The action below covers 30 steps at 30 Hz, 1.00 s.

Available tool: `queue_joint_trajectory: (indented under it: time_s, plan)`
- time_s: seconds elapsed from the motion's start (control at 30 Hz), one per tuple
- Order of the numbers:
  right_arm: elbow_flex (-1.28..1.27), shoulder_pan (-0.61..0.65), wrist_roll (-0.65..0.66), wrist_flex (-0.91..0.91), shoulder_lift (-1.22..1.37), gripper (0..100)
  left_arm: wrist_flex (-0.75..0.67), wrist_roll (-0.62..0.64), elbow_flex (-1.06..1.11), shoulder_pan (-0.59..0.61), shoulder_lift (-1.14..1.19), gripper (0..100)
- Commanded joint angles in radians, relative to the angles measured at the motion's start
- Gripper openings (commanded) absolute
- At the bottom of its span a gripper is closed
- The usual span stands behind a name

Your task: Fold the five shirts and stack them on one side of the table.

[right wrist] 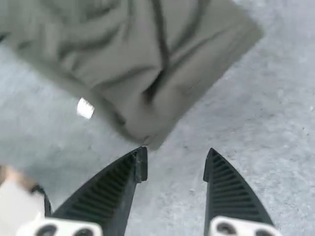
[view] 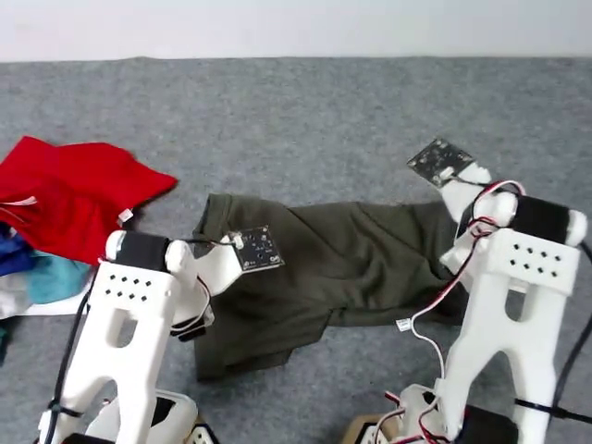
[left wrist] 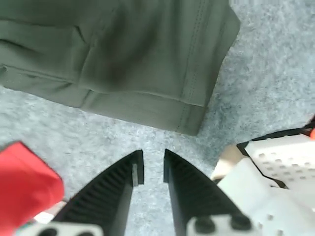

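The grey felt-covered table (view: 324, 120) holds a crumpled olive-green cotton shirt (view: 361, 254) at its centre. It looks limp and light, best pinched at the hem corners. A red cloth shirt (view: 74, 194) lies heaped on the left. The right gripper (right wrist: 174, 157) gapes empty and the left gripper (left wrist: 153, 160) is barely parted, also empty.

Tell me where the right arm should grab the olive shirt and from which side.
Probably the bunched corner of the olive shirt nearest the right end effector, coming in from the robot's side: it points at the open jaws, and its layered cloth offers bulk to pinch.
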<state>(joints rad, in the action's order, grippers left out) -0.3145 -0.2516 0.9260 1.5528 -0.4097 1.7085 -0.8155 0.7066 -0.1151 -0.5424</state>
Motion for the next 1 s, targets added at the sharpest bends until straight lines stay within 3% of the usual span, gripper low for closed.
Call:
queue_joint_trajectory:
  time_s: [0.0,0.13,0.37,0.63,0.97]
  plan:
    - [-0.041,0.038,-0.051,-0.041,-0.027,19.9,-0.055,0.006,0.041,-0.006,-0.015,8]
    - [-0.098,0.090,-0.052,0.022,-0.027,19.9,-0.077,0.006,0.116,-0.008,-0.015,9]
    - [-0.233,0.094,-0.052,-0.082,-0.027,20.0,-0.186,0.008,0.214,-0.008,-0.014,9]
    - [-0.259,0.054,-0.052,-0.101,-0.035,19.9,-0.215,0.009,0.226,-0.011,0.040,9]
    - [-0.252,-0.042,-0.051,-0.087,-0.038,19.9,-0.147,0.109,0.044,-0.245,0.245,9]
